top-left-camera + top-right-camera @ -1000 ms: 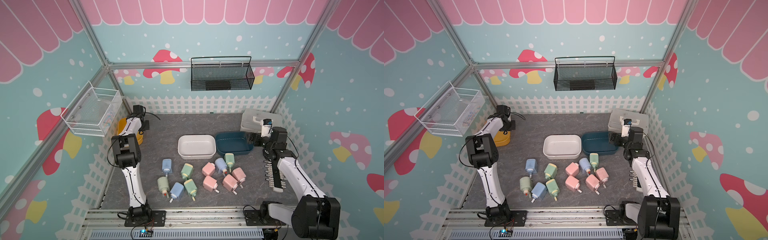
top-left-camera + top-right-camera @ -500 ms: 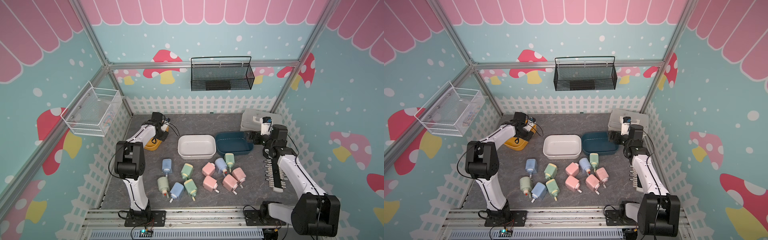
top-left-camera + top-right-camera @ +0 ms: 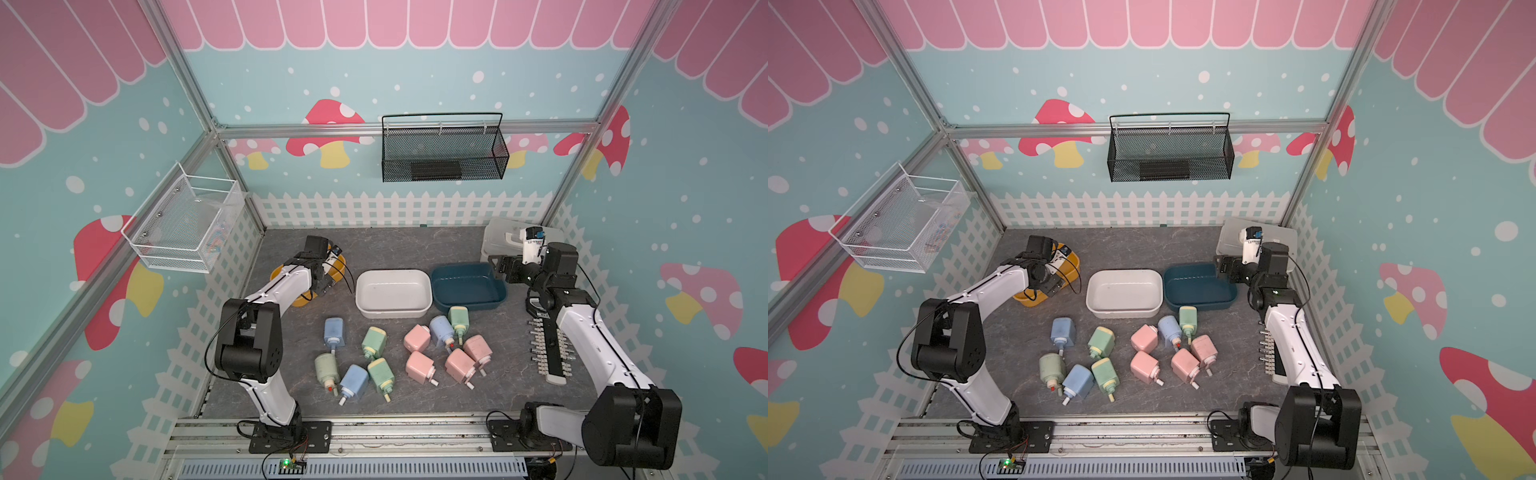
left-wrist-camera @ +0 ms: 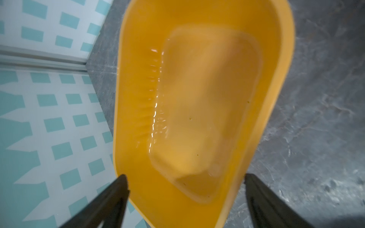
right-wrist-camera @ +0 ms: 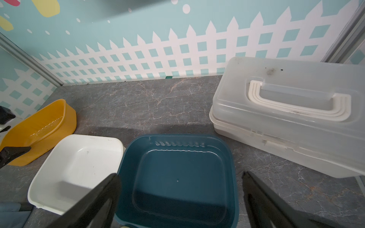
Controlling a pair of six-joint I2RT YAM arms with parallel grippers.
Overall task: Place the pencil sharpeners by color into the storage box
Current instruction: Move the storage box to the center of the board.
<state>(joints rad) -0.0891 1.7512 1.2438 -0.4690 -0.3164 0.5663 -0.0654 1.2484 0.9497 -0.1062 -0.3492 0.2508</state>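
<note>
Several pencil sharpeners lie loose on the grey table in both top views: pink ones to the right, green ones and blue ones mixed among them. Behind them stand three open storage boxes: yellow, white and dark blue, all empty. My left gripper hangs open over the near end of the yellow box, fingers apart on either side. At the right rim of the dark blue box, my right gripper is open and holds nothing.
A translucent lidded case sits in the back right corner behind the right gripper. A black peg rack lies beside the right arm. A black wire basket and a white mesh basket hang on the walls.
The left arm pulled the yellow box from the left wall toward the white box, then its jaws opened and let go. The right arm has hardly moved.
</note>
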